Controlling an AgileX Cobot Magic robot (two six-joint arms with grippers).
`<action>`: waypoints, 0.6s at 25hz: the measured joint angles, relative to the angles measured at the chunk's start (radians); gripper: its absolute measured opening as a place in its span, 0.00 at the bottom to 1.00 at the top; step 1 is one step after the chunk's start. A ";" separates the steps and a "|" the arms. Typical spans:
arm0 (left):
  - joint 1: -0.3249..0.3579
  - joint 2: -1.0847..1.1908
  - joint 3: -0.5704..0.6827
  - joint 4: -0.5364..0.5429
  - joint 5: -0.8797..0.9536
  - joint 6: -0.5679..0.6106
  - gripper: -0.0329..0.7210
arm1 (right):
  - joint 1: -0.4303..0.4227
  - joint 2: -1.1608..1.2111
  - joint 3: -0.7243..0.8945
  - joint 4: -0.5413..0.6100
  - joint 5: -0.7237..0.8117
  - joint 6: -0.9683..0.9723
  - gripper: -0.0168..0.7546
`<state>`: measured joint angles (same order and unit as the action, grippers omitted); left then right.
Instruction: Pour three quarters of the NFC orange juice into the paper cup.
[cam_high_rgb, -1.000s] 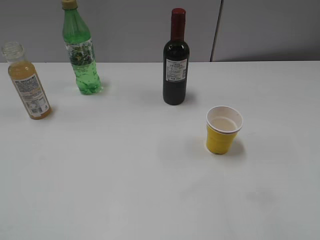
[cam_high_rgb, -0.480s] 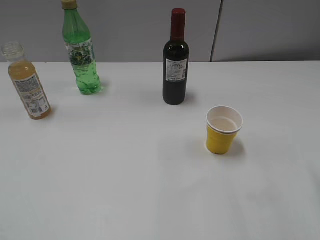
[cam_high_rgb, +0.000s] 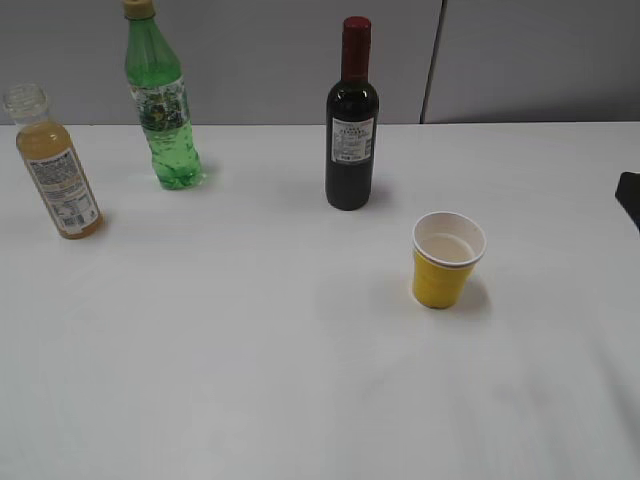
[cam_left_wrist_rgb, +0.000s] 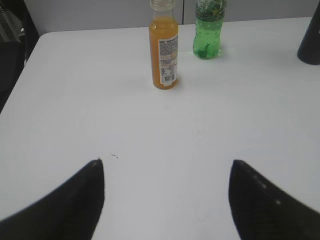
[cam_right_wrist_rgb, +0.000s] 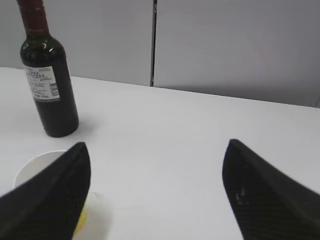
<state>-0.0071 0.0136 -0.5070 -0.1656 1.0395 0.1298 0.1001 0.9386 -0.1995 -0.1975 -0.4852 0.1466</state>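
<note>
The NFC orange juice bottle (cam_high_rgb: 58, 165) stands upright and uncapped at the far left of the white table; it also shows in the left wrist view (cam_left_wrist_rgb: 163, 50). The yellow paper cup (cam_high_rgb: 446, 260) stands right of centre, with its rim low left in the right wrist view (cam_right_wrist_rgb: 35, 165). My left gripper (cam_left_wrist_rgb: 166, 165) is open and empty, well short of the juice bottle. My right gripper (cam_right_wrist_rgb: 156, 147) is open and empty, high over the table and well right of the cup; only its dark tip (cam_high_rgb: 630, 195) shows at the right edge of the exterior view.
A tall green bottle (cam_high_rgb: 160, 105) stands behind and right of the juice bottle. A dark wine bottle (cam_high_rgb: 351, 125) stands at the back centre, behind the cup. The table's left edge (cam_left_wrist_rgb: 20, 70) shows in the left wrist view. A grey wall runs along the back.
A dark tip of my right gripper has come into the exterior view at the right edge. The bottles and cup have not moved.
</note>
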 joint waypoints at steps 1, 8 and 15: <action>0.000 0.000 0.000 0.000 0.000 0.000 0.83 | 0.000 0.008 0.000 -0.017 -0.005 0.008 0.83; 0.000 0.000 0.000 0.000 0.000 0.000 0.83 | 0.000 0.112 0.000 -0.108 -0.059 0.029 0.81; 0.000 0.000 0.000 0.000 0.000 0.000 0.83 | 0.000 0.214 0.022 -0.253 -0.221 0.088 0.80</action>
<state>-0.0071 0.0136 -0.5070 -0.1656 1.0395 0.1298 0.1001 1.1522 -0.1777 -0.4506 -0.7058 0.2347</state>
